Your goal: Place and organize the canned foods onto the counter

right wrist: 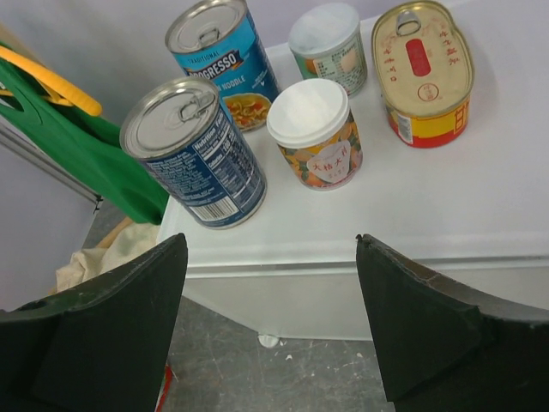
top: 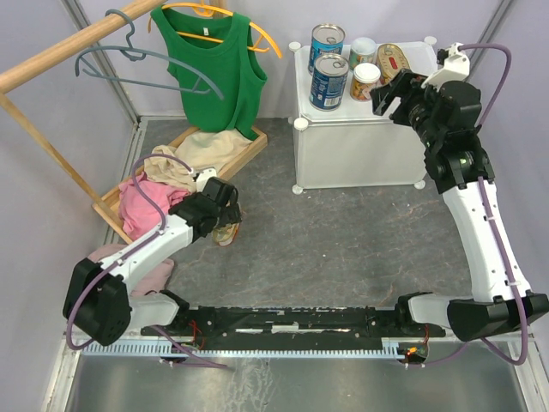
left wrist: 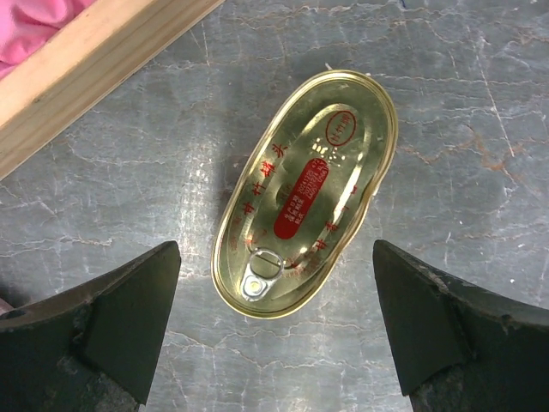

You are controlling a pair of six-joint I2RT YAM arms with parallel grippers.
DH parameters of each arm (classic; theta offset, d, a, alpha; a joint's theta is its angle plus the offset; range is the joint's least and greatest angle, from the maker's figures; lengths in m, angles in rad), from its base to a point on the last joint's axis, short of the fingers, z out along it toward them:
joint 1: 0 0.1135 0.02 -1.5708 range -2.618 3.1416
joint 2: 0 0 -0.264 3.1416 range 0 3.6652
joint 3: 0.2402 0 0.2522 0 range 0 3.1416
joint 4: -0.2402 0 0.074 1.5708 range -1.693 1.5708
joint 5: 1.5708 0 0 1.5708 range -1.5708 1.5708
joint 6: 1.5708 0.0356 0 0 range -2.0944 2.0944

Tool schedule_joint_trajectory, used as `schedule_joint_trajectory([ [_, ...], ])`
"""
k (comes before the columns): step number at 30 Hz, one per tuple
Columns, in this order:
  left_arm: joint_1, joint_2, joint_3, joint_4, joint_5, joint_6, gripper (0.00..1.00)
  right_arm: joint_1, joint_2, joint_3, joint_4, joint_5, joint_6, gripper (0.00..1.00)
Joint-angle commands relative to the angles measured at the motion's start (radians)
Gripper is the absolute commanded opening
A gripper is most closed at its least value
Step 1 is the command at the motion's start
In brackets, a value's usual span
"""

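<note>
Five cans stand on the white counter [top: 360,142]: two tall blue cans [top: 327,39] [top: 328,81], a green-labelled small can [top: 362,51], an orange-labelled small can [top: 365,81] and a flat oval tin [top: 395,62]. My right gripper [top: 390,94] hovers open at the counter's front right edge, holding nothing. The right wrist view shows the near blue can [right wrist: 193,154], the orange can [right wrist: 316,133] and the oval tin [right wrist: 423,73] beyond the open gripper [right wrist: 270,309]. A second oval tin [left wrist: 306,193] lies flat on the floor. My left gripper [left wrist: 276,322] is open just above it, a finger on either side of its near end.
A shallow wooden tray [top: 249,150] of clothes lies left of the counter, its edge [left wrist: 86,69] close to the floor tin. A green top [top: 214,69] and a grey hanger [top: 129,51] hang from a wooden rail [top: 60,60] at the back left.
</note>
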Motion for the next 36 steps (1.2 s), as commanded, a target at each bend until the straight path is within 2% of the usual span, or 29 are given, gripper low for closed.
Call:
schedule_joint_trajectory([
  [1, 0.025, 0.023, -0.001, 0.063, -0.022, -0.039, 0.99, 0.020, -0.042, -0.020, 0.038, -0.017, -0.006, 0.87],
  [12, 0.059, 0.040, -0.120, 0.198, 0.116, -0.089, 0.99, 0.052, -0.076, -0.069, 0.041, 0.012, -0.018, 0.87],
  [24, 0.061, -0.010, -0.235, 0.290, 0.194, -0.125, 1.00, 0.103, -0.130, -0.102, 0.023, 0.038, -0.037, 0.87],
  [28, 0.061, -0.050, -0.276, 0.328, 0.262, -0.156, 0.96, 0.140, -0.137, -0.125, 0.022, 0.059, -0.047, 0.87],
  [36, 0.059, -0.097, -0.332, 0.398, 0.354, -0.196, 0.81, 0.226, -0.140, -0.163, 0.022, 0.112, -0.075, 0.87],
])
